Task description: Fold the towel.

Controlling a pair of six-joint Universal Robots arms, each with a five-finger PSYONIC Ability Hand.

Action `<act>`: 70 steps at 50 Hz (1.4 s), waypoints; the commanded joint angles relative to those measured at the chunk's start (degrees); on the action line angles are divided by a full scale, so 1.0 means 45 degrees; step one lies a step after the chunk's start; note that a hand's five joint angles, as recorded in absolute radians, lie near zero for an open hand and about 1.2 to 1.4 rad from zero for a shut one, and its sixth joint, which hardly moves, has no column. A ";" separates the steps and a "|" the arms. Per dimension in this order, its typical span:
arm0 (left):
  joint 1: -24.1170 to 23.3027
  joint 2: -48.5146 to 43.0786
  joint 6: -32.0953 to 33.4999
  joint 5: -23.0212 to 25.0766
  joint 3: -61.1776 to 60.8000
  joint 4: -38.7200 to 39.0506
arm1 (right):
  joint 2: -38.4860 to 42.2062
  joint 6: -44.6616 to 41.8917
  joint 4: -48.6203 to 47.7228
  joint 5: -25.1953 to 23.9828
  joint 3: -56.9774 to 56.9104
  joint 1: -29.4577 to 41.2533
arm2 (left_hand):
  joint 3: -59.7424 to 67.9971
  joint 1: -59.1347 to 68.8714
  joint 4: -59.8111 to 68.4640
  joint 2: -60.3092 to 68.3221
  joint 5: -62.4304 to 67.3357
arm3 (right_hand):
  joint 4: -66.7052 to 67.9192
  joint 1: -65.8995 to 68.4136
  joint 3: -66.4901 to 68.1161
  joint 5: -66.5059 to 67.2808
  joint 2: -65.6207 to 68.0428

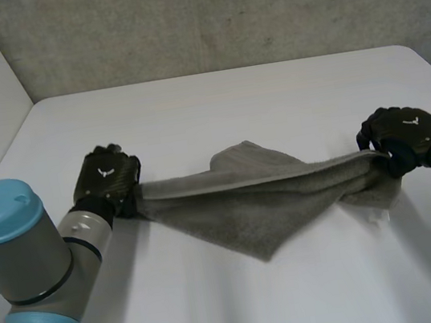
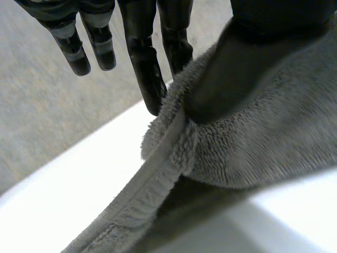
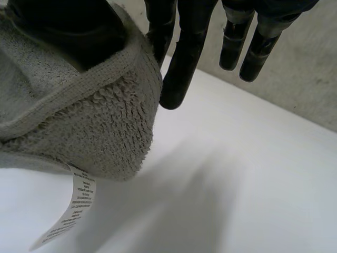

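Left hand (image 1: 106, 178) at nine o'clock and right hand (image 1: 398, 132) at three each pinch a towel (image 1: 254, 204) corner over the worktop (image 1: 215, 105).

Black left hand (image 1: 106, 178), black right hand (image 1: 403, 132), grey blue-capped left arm (image 1: 31, 258).
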 commanded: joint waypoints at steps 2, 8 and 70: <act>0.0013 -0.0553 0.0809 -0.0163 -0.0003 0.0008 | 0.0502 -0.0072 -0.0061 0.0076 -0.0102 0.0285 | -0.0656 -0.4792 -0.0747 -0.4804 -0.5035 | -0.0970 0.0905 -0.0551 0.0571 0.0748; 0.0033 -0.0768 0.1475 -0.0455 -0.0003 0.0066 | 0.0502 -0.0072 -0.0061 0.0096 -0.0141 0.0247 | -0.0656 -0.6782 -0.0747 -0.6794 -0.7025 | -0.0970 0.0905 -0.0551 0.0571 0.0748; 0.1047 0.0383 0.1339 0.0284 -0.0219 0.0008 | -0.0026 0.0123 0.0056 -0.0021 -0.0121 0.0227 | -0.0656 0.3380 -0.0747 0.3368 0.3138 | -0.0970 0.0905 -0.0551 0.0571 0.0748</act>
